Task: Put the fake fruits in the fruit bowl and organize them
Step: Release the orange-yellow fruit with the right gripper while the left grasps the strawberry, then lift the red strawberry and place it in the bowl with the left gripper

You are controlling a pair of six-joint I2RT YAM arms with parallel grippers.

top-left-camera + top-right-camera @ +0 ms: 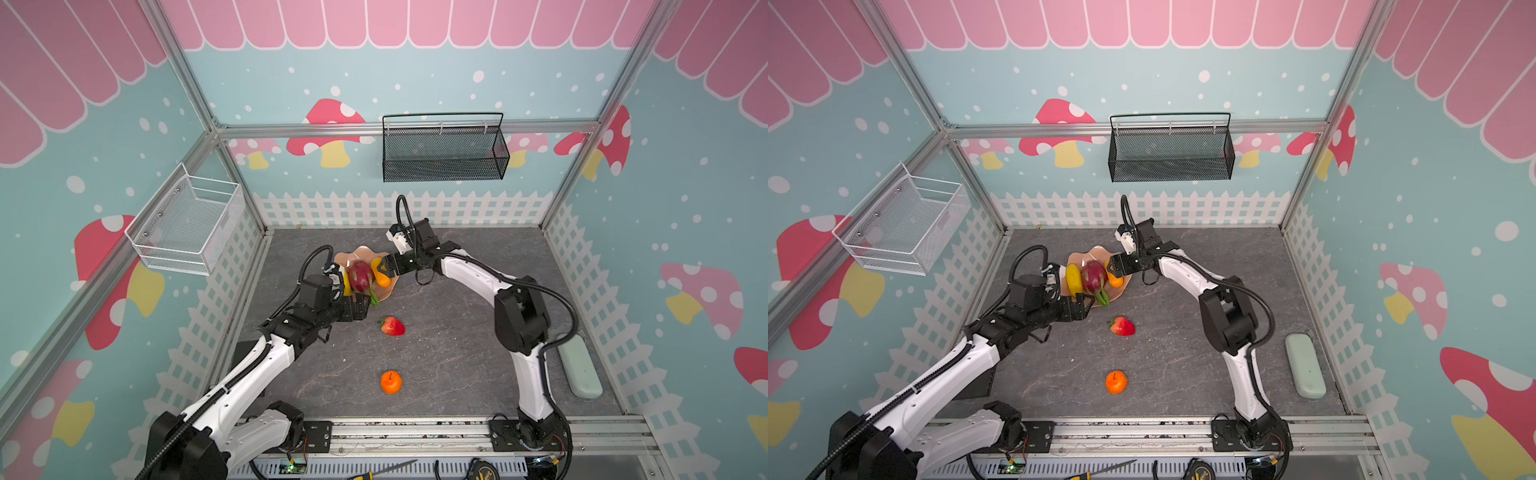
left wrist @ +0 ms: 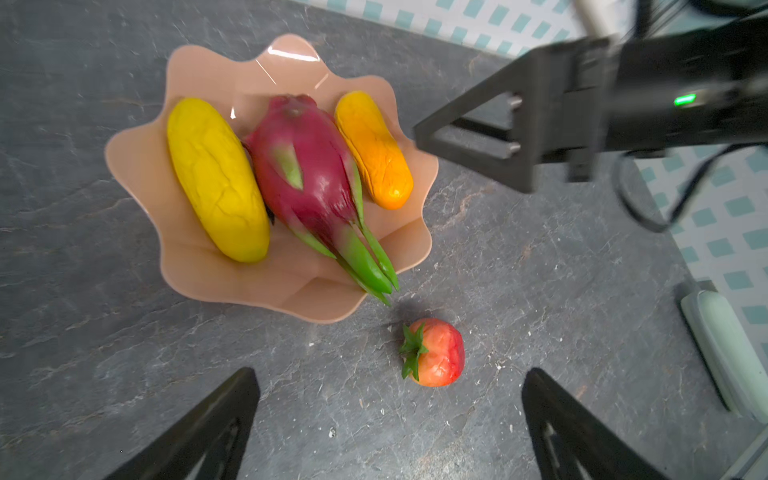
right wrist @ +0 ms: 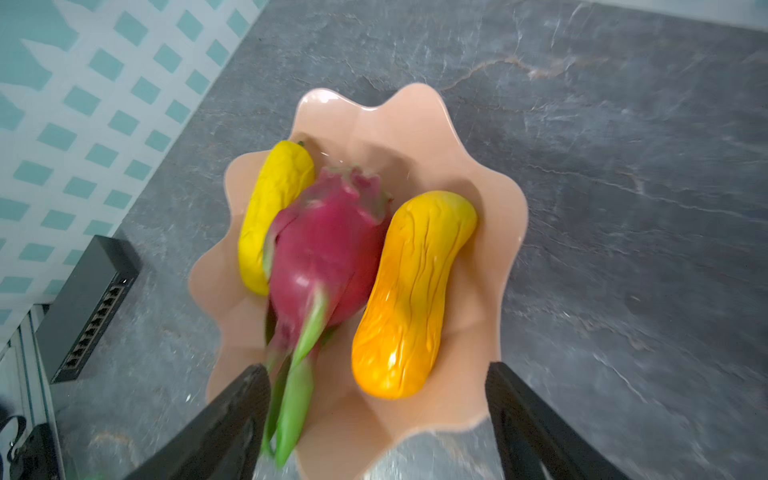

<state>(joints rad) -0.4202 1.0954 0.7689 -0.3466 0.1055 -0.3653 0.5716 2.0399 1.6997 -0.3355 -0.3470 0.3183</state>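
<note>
The peach-pink fruit bowl [image 1: 362,252] [image 1: 1097,251] [image 2: 199,70] [image 3: 415,108] holds the magenta dragon fruit [image 1: 360,276] [image 2: 307,166] [image 3: 328,249] in the middle. The yellow oblong fruit [image 1: 1073,279] [image 2: 216,178] and the orange-yellow oblong fruit [image 1: 380,275] [image 3: 411,291] flank it. A strawberry [image 1: 392,326] [image 2: 436,353] and the round orange [image 1: 391,382] [image 1: 1116,382] lie on the table. My right gripper [image 1: 384,268] [image 3: 376,370] stands open over the bowl's rim, holding nothing. My left gripper [image 1: 363,305] [image 2: 388,374] is open and empty near the strawberry.
A white wire basket [image 1: 187,220] hangs on the left wall and a black mesh basket [image 1: 444,151] on the back wall. A pale green case [image 1: 579,365] lies at the table's right edge. A black box [image 3: 87,307] sits by the left fence.
</note>
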